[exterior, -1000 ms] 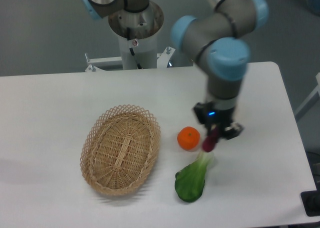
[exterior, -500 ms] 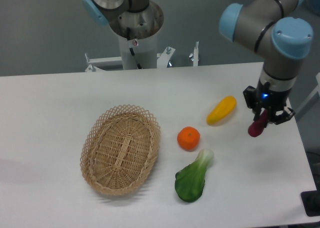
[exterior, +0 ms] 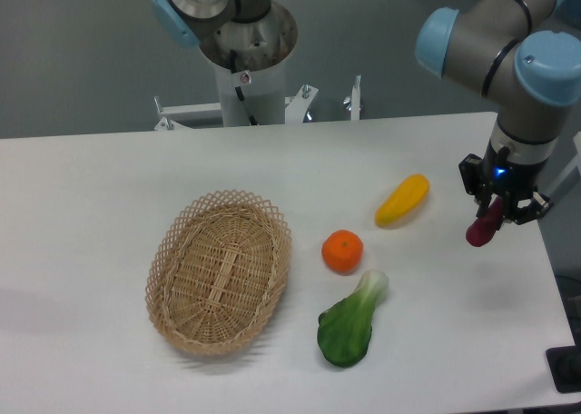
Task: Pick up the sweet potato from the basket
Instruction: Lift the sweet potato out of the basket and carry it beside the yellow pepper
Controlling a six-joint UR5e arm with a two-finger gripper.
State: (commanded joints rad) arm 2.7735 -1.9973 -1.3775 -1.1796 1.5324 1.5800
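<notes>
Since the earlier frames, the gripper (exterior: 496, 216) has moved to the right, away from the orange fruit (exterior: 342, 251), and it is now above the right part of the table (exterior: 91, 214), close to the right edge. It has carried the sweet potato (exterior: 484, 227) with it. The fingers are closed on the upper end of the sweet potato, and the reddish-purple tuber hangs down from them, a little tilted. Its lower end is well above the table.

The basket (exterior: 219, 271) stands on the left-centre part of the table, and nothing lies inside it; only its woven bottom is seen. The sweet potato is well apart from the basket, far to its right.

On the white table there are three other items. The orange fruit is just to the right of the basket. A yellow vegetable (exterior: 402, 200) lies farther back and to the right of the orange, placed diagonally. A green leafy vegetable (exterior: 350, 324) with a pale stem lies near the front, just below the orange, and its stem end points toward the yellow vegetable.

Behind the table is the robot base (exterior: 246, 55), a light column with grey joints and blue caps, in front of a grey wall (exterior: 82, 51).

Counted: one basket, one sweet potato, one orange fruit, one yellow vegetable, one green leafy vegetable.
</notes>
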